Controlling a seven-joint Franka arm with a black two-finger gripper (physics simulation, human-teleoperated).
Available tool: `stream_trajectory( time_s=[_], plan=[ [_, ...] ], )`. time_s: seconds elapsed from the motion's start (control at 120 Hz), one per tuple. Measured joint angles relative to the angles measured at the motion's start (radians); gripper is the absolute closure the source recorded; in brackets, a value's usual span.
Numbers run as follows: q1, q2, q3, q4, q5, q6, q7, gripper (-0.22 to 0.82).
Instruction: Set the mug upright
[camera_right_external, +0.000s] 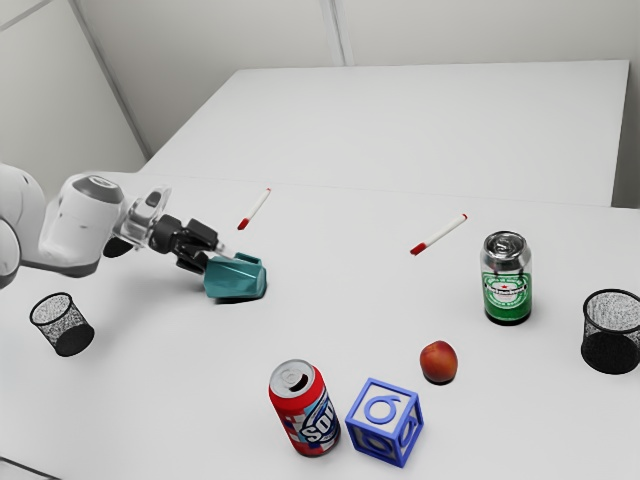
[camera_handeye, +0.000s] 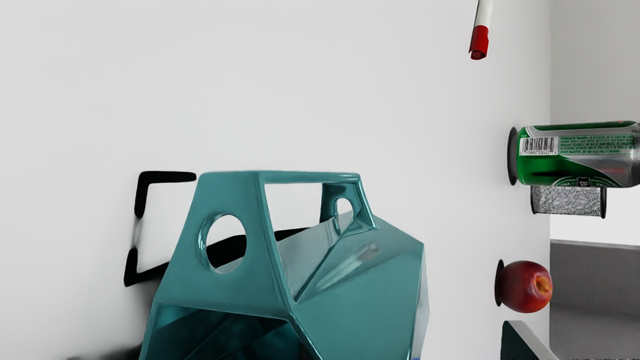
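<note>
The teal mug (camera_right_external: 236, 280) lies on its side on the table, its handle on the far side in the exterior view. My gripper (camera_right_external: 216, 259) is at the mug's end on the exterior view's left, its fingers apart. In the wrist view the mug (camera_handeye: 360, 280) is close in front of the gripper (camera_handeye: 315, 351), with its dark mouth toward the hand and its holed, angular handle out to one side. One fingertip (camera_handeye: 522, 342) stands clear of the mug there; contact at the other finger cannot be made out.
Around the table (camera_right_external: 330, 250) stand a green can (camera_right_external: 507, 280), a peach-like fruit (camera_right_external: 438, 361), a red soda can (camera_right_external: 305, 410), a blue block (camera_right_external: 385, 420) and mesh cups (camera_right_external: 62, 324) (camera_right_external: 612, 332). Two markers (camera_right_external: 254, 209) (camera_right_external: 438, 235) lie beyond the mug.
</note>
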Motion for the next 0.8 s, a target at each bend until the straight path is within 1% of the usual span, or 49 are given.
stream_trajectory(
  time_s=[0.183, 0.242, 0.325, 0.442, 0.633, 0.8],
  plan=[
    [0.0, -0.002, -0.004, 0.002, -0.009, 0.001, 0.043, 0.58],
    [0.0, -0.005, -0.005, 0.001, -0.01, 0.001, 0.055, 0.63],
    [-0.001, -0.015, -0.006, 0.0, -0.01, 0.003, 0.069, 0.69],
    [-0.002, -0.062, -0.01, -0.023, -0.008, 0.008, 0.086, 0.74],
    [-0.029, -0.171, -0.011, -0.048, 0.007, 0.015, 0.105, 0.76],
    [-0.088, -0.262, -0.008, -0.037, 0.142, 0.027, 0.087, 0.77]
  ],
)
